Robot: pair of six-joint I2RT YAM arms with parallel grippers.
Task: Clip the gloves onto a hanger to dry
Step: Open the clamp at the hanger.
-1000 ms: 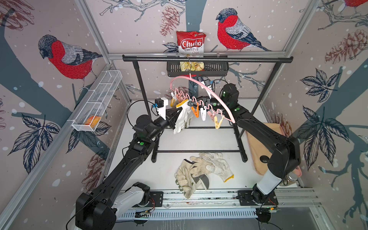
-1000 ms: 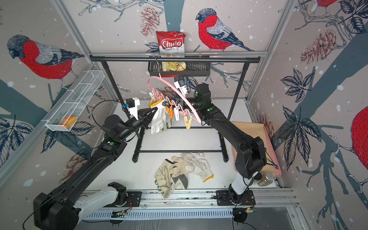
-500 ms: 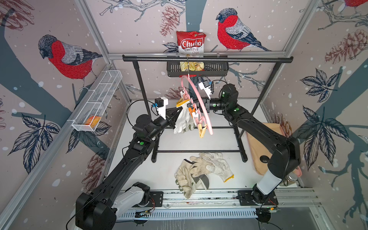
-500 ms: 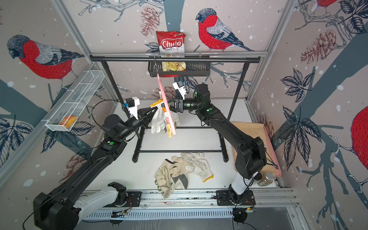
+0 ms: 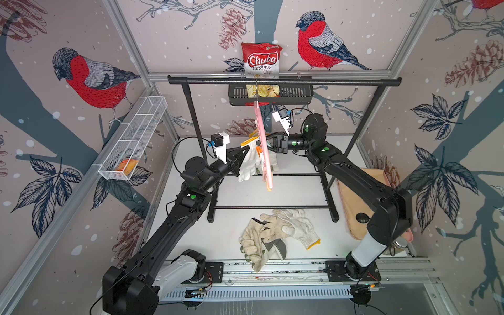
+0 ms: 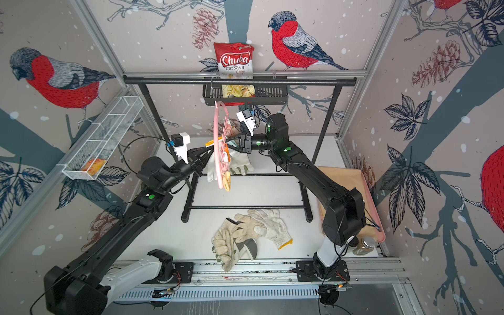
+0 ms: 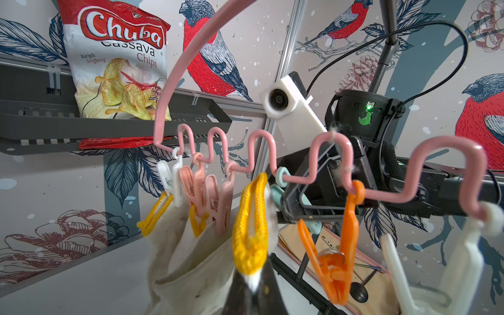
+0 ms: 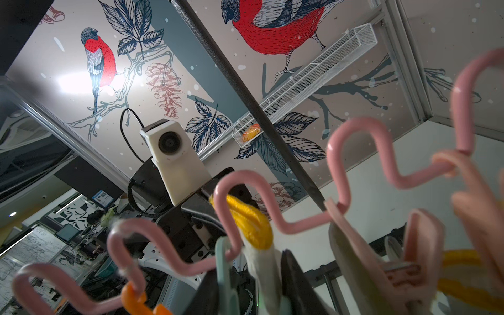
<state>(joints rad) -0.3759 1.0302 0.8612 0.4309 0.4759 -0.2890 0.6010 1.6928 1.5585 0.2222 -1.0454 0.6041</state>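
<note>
Left arm (image 5: 174,218): stretched forward and up, well above the surface. Left claw (image 5: 247,148): pinched tight on a glove (image 5: 248,167) cuff.
Right arm (image 5: 354,174): elbow bent, wrist level, pointing inward. Right claw (image 5: 268,141): facing the left one, spread unclear.

Yellow-cuffed gloves (image 7: 191,259) on pink hanger (image 7: 450,141)

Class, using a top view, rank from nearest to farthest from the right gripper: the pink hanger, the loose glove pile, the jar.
1. pink hanger, beside the right gripper.
2. loose glove pile, lying front centre.
3. jar, front right corner.
</note>
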